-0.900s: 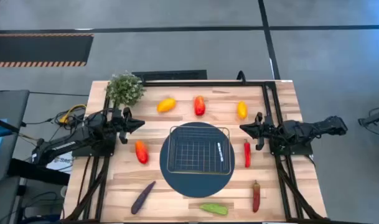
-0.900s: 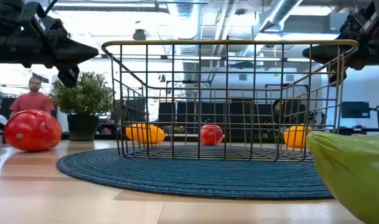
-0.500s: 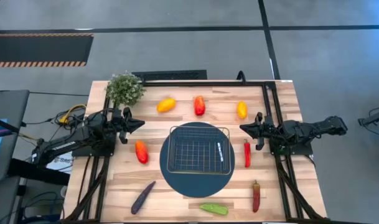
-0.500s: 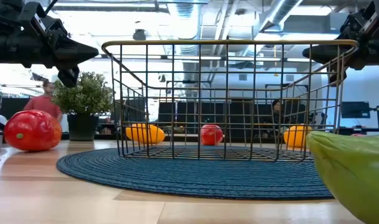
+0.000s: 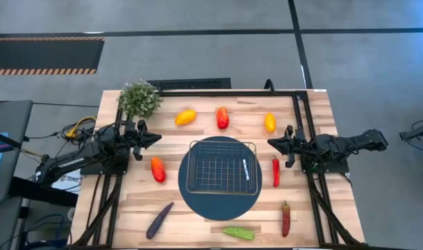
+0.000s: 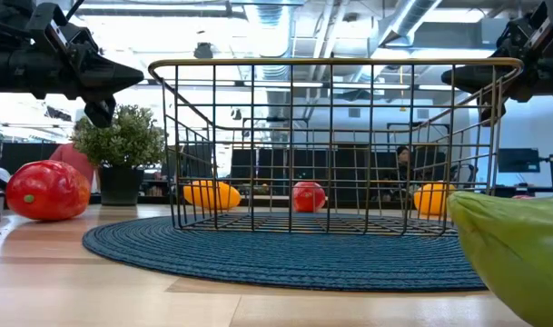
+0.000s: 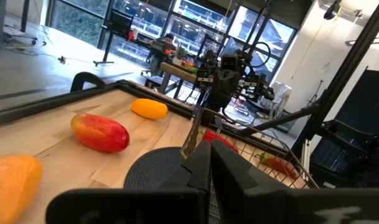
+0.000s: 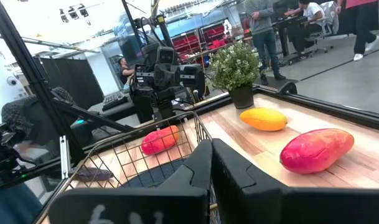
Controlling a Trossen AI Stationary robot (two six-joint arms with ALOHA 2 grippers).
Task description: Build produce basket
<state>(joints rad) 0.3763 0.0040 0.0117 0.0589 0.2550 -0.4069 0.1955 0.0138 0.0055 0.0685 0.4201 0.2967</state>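
Note:
The wire-mesh basket stands on its flat bottom in the middle of a round dark-blue disc, its white tag on the right side. Produce lies loose on the table around it: an orange pepper, a red one and a yellow one on the far side, a red-orange one to the left, a thin red chili to the right. My left gripper hovers shut left of the basket. My right gripper hovers shut right of it.
Near the table's front edge lie a purple vegetable, a green pepper and a dark red chili. A bushy potted plant stands at the far left corner. Black frame rails run along the table's sides.
Both arms and all the produce have kept still. A person in red in the room beyond the table has walked rightward behind the potted plant.

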